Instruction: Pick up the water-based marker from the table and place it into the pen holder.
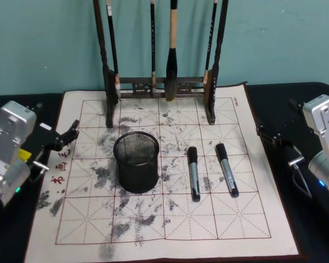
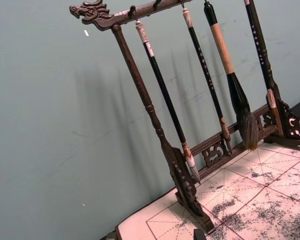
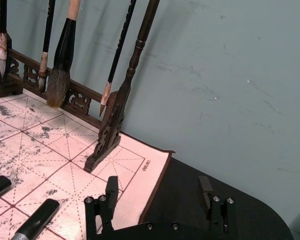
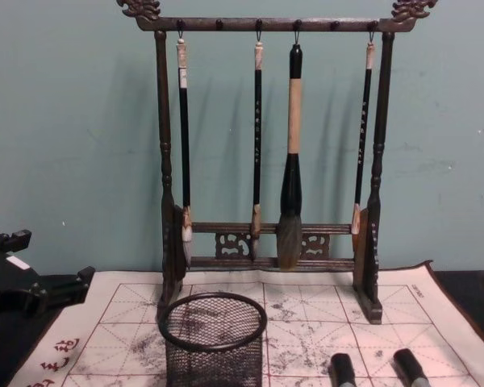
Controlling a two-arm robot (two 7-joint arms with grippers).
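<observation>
Marker (image 1: pixel 193 173) nearest mesh pen holder (image 1: pixel 136 162) shows black cap, seemingly grey barrel.

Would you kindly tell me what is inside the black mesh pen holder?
Nothing: the pen holder looks empty, just mesh inside. Its near inner corner is hidden behind the front wall. Both markers lie on the mat.

A black tabletop (image 1: pixel 296 93) is covered at centre by a pale gridded calligraphy mat (image 1: pixel 153 235), ink-smudged, w/ red characters at its left edge. Bare tabletop is seen left & right of it. On the mat are set a brush rack (image 1: pixel 211 104) at the far side, a pen holder (image 1: pixel 136 161) approx. mid-mat, and, right of that, 2 pens laid side by side, not touching: left marker (image 1: pixel 193 173), right marker (image 1: pixel 227 169).
</observation>
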